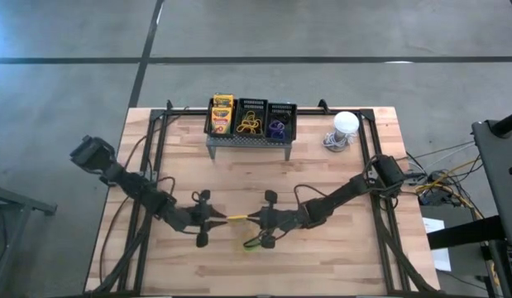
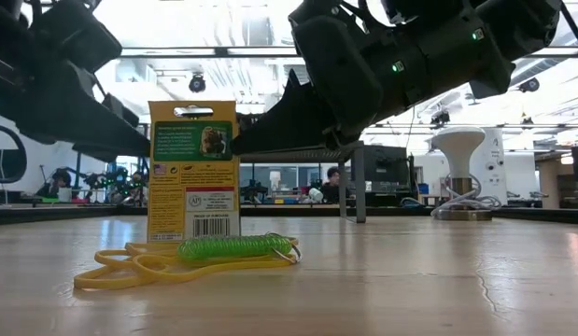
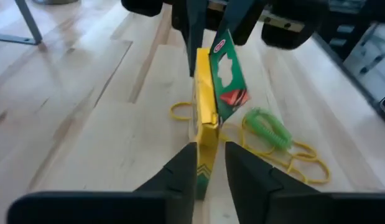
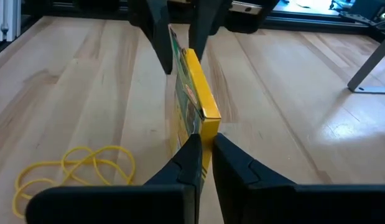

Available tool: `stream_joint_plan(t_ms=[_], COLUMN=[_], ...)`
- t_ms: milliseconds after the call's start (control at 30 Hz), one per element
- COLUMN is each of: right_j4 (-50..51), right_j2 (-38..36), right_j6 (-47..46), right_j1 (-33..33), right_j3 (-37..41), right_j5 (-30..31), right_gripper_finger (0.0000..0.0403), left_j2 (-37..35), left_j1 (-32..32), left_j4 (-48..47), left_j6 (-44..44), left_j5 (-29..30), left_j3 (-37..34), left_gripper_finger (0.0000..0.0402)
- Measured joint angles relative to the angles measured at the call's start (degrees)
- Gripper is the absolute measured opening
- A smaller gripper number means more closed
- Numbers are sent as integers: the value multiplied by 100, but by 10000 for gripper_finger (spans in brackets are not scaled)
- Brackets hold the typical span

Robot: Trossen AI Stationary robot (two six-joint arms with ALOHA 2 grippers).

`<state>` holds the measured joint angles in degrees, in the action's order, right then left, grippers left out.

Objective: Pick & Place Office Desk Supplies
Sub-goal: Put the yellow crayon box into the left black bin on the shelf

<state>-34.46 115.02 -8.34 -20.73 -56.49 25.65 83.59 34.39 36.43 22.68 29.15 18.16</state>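
A yellow-and-green crayon box (image 1: 237, 218) stands upright at mid table between my two grippers, its broad face (image 2: 193, 168) toward the near edge. My left gripper (image 1: 222, 219) is closing on its left side and my right gripper (image 1: 252, 218) is shut on its right side. Just nearer lie yellow band loops (image 2: 139, 266) and a green coiled loop (image 2: 234, 247) flat on the wood. Three black mesh baskets (image 1: 251, 118) sit on the grey stand at the far edge, holding crayon boxes (image 1: 222, 114), yellow bands (image 1: 250, 125) and purple bands (image 1: 278, 127). My left gripper (image 3: 209, 155) is closing on the box's left narrow edge (image 3: 206, 134) with its two fingers, one at each broad face, coming level from the table's left. The box stays upright; whether its lower end touches the table I cannot tell. My right gripper (image 4: 206, 146) pinches the opposite, right edge (image 4: 202, 124) of the box, one finger on each broad face, coming level from the table's right. The box is upright in the hold.
A white dome object (image 1: 345, 124) with its cable sits at the far right of the table. The grey perforated stand (image 1: 249, 142) stands on legs at the far centre. A black frame rail (image 1: 156, 149) runs along both table sides. Bare wood lies between the stand and the grippers.
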Motion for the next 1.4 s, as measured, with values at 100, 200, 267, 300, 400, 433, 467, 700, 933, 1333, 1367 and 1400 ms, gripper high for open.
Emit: stream_joint_plan(t_ms=[100,200,267,300,400,433,467,700,933,1333,1367,1400], right_j4=[4,35,37,37,19,17,13,141,409,562,560,557], right_j2=[0,2,2,2,6,1,0,-22,-22,9,9,9], right_j6=[3,82,172,188,79,2,-70,-474,-594,-671,-669,-667], right_j1=[0,0,7,19,92,128,170,505,619,612,612,612], right_j3=[0,15,15,15,14,12,7,-110,-226,-227,-227,-227], right_j5=[0,39,62,62,36,15,-11,-224,-235,-234,-234,-233], right_gripper_finger=[24,24,24,24,24,24,24,70,133,188,189,190], left_j2=[312,662,905,994,1169,1188,1193,1193,1193,-141,-199,-219], left_j1=[0,6,13,13,13,13,11,-54,-63,-143,-194,-257], left_j4=[538,626,651,662,599,569,537,518,502,-2760,-2884,-2915], left_j6=[0,-23,-68,-131,-374,-428,-453,-488,-473,314,313,299], left_j5=[-13,3,-28,-39,-86,-115,-126,-38,325,599,600,599], left_j3=[-47,172,381,477,724,780,824,970,970,960,959,957], left_gripper_finger=[64,43,34,31,29,30,31,34,34,22,26,33])
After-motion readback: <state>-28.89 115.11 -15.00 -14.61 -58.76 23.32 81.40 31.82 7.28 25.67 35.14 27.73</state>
